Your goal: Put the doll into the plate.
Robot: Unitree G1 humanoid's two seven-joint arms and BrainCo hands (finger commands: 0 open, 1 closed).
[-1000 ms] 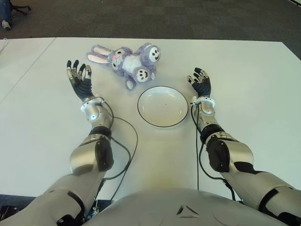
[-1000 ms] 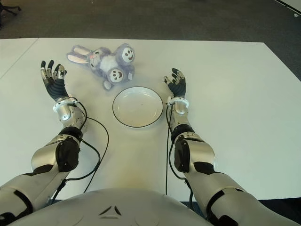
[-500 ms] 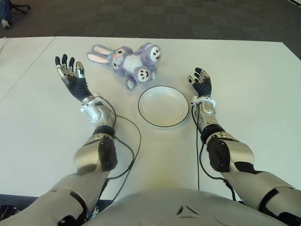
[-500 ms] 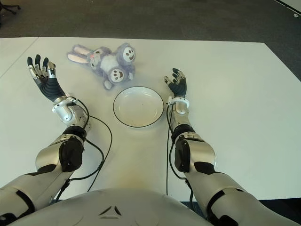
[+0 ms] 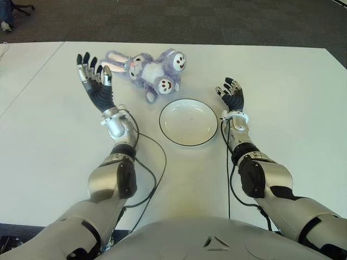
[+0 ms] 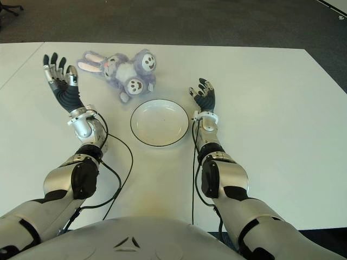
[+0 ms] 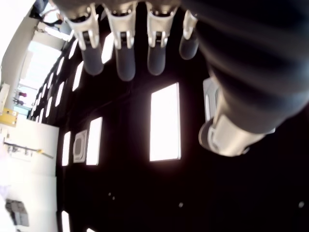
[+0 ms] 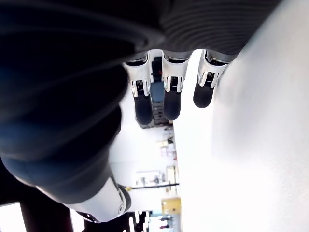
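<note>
White table (image 5: 303, 108) fills the working area before us, with dark carpet (image 5: 217, 21) beyond its far edge. We note the doll (image 5: 146, 67), a purple plush rabbit, lying on its back on the table just beyond the plate (image 5: 188, 122) and toward our left, apart from the rim; nothing holds it and the plate has nothing in it, so the task is not yet begun in any material sense. Our left hand (image 5: 96, 86) is raised palm inward, thumb up, with fingers spread and nothing in it, its fingertips showing just beside the rabbit's ears; whether they touch the plush we cannot tell. The left wrist view confirms straight, separated fingers (image 7: 120, 38) against a ceiling with light panels, which fits fingers tilted upward. We judge this posture to be a reach toward the doll from its ear end, the open spread leaving room to close round the soft body. Our right hand (image 5: 232, 96) shows just to the right of the plate, also palm inward, thumb up, fingers relaxed and empty; it appears idle, kept clear of the dish so the drop path stays free. Its wrist view shows three extended fingers (image 8: 171, 92) and no object. We judge that the plush will compress under grip, and that the plate may shift if nudged.
</note>
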